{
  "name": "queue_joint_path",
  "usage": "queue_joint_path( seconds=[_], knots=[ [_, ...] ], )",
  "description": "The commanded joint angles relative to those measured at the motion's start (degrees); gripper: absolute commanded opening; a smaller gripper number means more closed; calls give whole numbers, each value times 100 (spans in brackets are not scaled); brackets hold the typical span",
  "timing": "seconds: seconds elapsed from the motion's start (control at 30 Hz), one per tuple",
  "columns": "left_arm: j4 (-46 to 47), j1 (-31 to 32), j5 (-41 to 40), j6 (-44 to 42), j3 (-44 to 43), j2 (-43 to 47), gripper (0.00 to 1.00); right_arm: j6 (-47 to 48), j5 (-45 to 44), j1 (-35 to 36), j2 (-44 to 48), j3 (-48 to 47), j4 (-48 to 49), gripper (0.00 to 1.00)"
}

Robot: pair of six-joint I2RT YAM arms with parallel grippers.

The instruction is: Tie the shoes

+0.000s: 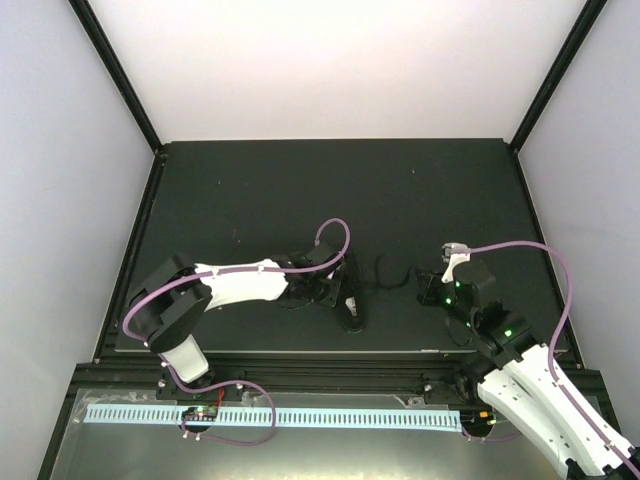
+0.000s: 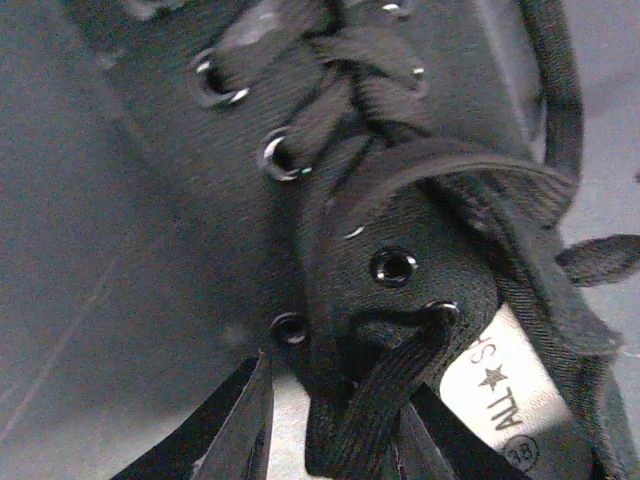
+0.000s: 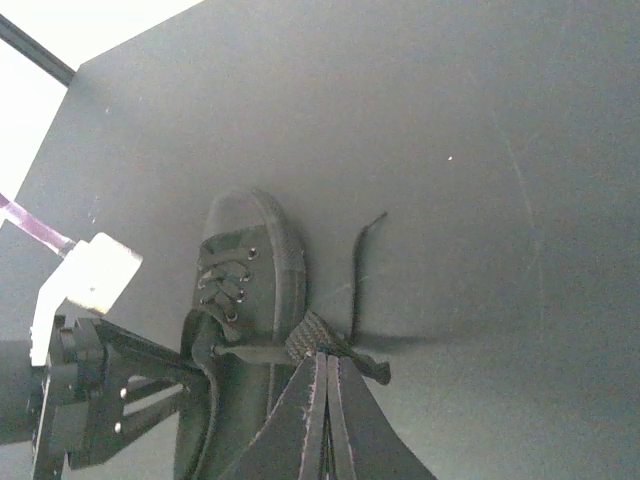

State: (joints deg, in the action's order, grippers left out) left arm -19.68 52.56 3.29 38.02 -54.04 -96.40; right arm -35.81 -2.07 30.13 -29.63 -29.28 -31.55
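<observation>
The right hand (image 3: 325, 354) clamps a lace (image 3: 265, 352) taut off the shoe (image 3: 245, 285) for knotting; the left hand (image 2: 340, 400) straddles the other lace (image 2: 385, 385), grip unclear.

Two white-and-black arms meet over a dark table (image 1: 300, 190). The left gripper (image 1: 322, 285), reaching in from the lower left, hangs over a black shoe (image 1: 350, 310) at centre frame. A thin lace (image 1: 388, 276) trails right toward the right gripper (image 1: 432, 290), centre right.
</observation>
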Motion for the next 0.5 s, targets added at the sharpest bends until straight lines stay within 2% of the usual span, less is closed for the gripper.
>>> queue_joint_path(
  seconds=[0.0,0.23,0.37,0.47],
  knots=[
    [-56,-271,-266,-100,372,355,29,121,352,-25,-7,-72,-428,2],
    [-125,-417,-150,-486,376,568,31,-353,1482,-20,-339,-61,-955,2],
    [-6,-413,68,-924,271,897,39,-593,1951,-25,-684,25,-1006,2],
    [-80,-410,-143,-1514,9,1199,48,-695,2125,-25,-771,21,-1186,2]
  ],
)
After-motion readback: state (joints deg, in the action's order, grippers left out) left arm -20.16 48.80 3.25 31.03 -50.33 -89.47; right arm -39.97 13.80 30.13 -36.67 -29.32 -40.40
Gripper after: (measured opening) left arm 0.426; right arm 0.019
